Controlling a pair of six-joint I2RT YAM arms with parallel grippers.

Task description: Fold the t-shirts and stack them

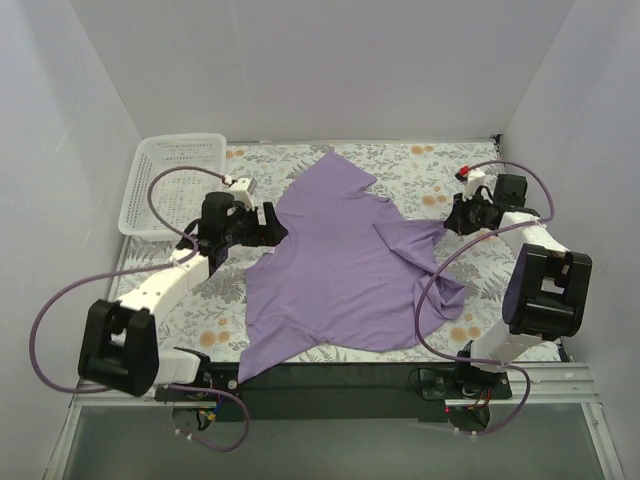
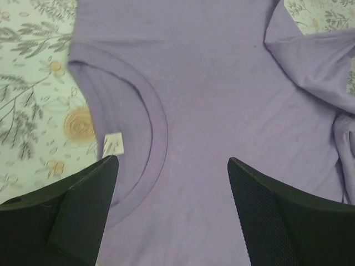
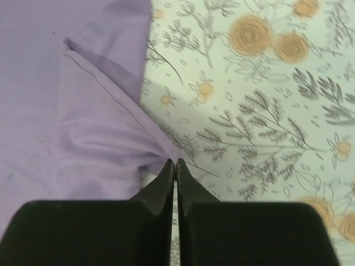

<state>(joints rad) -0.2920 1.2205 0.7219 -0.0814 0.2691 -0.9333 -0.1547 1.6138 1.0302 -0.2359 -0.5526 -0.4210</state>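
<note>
Looks like the spreading-out stage, no proper fold yet. The right tool (image 3: 175, 164) is clamped on a bunched edge of the t-shirt (image 1: 335, 270) near the right edge of the desk (image 1: 420, 160). The left tool (image 1: 264, 224) gapes wide over the collar (image 2: 158, 127). Next it needs a gentle outward tug. The shirt's lavender, rumpled, sprawled mid-desk.

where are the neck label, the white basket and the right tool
neck label (image 2: 113, 145), left wrist view, middle of the white tag
white basket (image 1: 133, 190), top external view, its left rim
right tool (image 3: 173, 162), right wrist view, closed tips pinching the t-shirt (image 3: 83, 111)
</note>
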